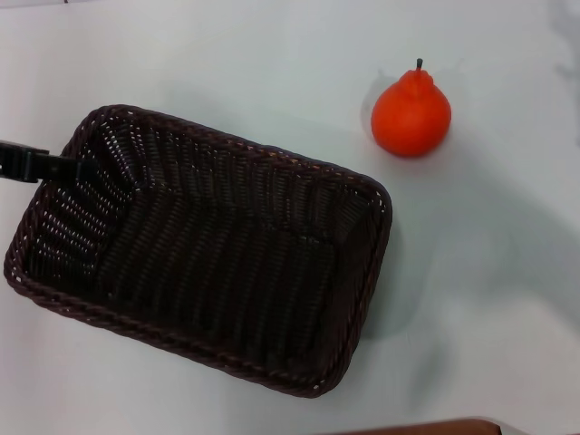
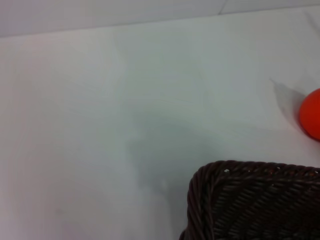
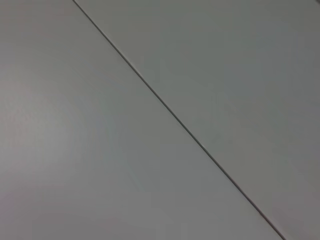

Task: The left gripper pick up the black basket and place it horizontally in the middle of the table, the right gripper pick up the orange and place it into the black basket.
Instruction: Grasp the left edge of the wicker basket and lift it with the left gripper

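The left gripper [image 1: 68,168] reaches in from the table's left edge and sits right at the left short wall of the black basket [image 1: 217,254]; I can't really tell whether it's pinching the braided rim or just touching it. The basket lies skewed over the middle-left of the white table [image 1: 272,63] with its far right corner pointing toward the orange [image 1: 410,113], which sits apart from it near the far right; the right gripper isn't visible anywhere, so no idea on that one. If I'm reading this right the basket step is nearly wrapped; I'd square the basket so its long side runs parallel to the near edge, then let go cleanly without dragging the wall; that leaves a wide open target for the fruit.
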Controlling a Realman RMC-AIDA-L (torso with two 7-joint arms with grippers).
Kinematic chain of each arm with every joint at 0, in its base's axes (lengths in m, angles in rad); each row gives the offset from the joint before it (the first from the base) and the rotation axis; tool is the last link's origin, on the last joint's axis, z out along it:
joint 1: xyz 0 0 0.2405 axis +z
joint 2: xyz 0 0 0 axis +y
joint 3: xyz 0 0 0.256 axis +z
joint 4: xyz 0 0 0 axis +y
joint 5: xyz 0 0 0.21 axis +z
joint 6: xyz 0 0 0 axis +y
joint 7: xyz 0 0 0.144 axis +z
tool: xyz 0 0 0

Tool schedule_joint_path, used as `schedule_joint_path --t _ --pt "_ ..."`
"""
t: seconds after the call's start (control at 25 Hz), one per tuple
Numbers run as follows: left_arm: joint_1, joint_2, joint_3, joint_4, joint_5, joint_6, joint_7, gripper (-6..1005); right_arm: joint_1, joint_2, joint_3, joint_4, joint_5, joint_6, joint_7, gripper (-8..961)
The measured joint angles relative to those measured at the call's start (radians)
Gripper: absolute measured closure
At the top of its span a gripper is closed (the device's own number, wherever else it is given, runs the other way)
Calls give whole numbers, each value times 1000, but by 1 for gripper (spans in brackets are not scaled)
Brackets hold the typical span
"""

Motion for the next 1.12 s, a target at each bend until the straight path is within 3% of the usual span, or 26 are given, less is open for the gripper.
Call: schedule_joint_path --t 0.6,0.84,1.04,1.12 --pt "-3 -1 114 -96 75 -99 -15 248 7 0 0 0 0 15 0 131" --pt "-5 -1 111 -81 72 -104 -23 396 9 0 0 -4 0 36 0 130" --pt "-7 -1 113 -80 72 -105 -28 638 13 -1 5 -7 0 41 0 130" --pt "-10 -1 114 -80 71 -104 -33 684 14 -1 8 -9 0 43 0 130"
